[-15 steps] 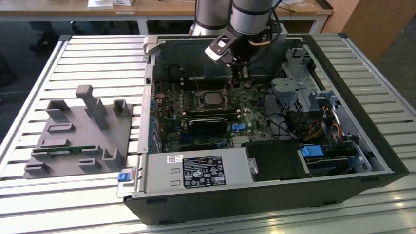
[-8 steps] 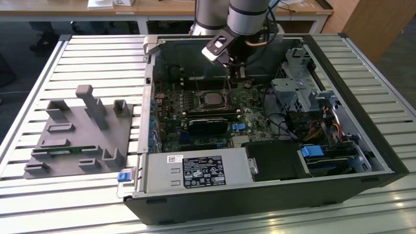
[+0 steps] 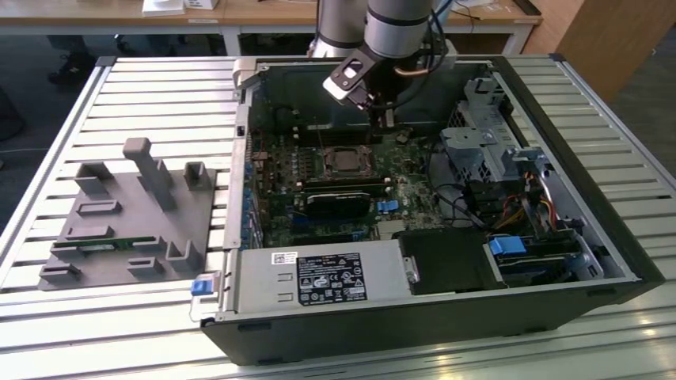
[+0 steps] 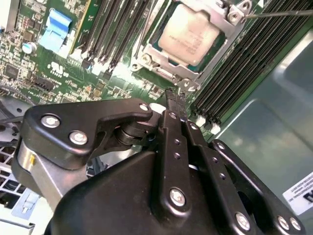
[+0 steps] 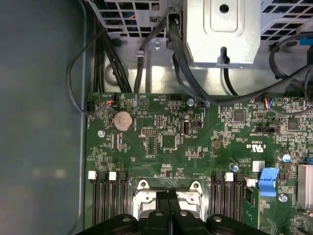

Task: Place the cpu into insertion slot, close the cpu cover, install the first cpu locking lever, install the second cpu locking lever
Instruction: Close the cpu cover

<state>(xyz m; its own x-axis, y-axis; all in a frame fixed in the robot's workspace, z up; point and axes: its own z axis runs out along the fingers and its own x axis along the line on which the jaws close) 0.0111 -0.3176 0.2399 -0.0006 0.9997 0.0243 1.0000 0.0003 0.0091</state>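
While end effector hangs clenched | cpu, framed by cpu cover, lies just beyond it, not touching

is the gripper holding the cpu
No: in the second wrist view the cpu lies inside the cpu cover frame on the board, apart from the gripper.

The grey arm comes down steeply from above, and its wrist is bent so that the fingers point downward. In the second wrist view the two slim black fingers lie pressed together along their length, with nothing seen gripped at their tips. The first wrist view shows only a thin seam between the fingers. Behind them, black linkage bars studded with screws spread out to either side.
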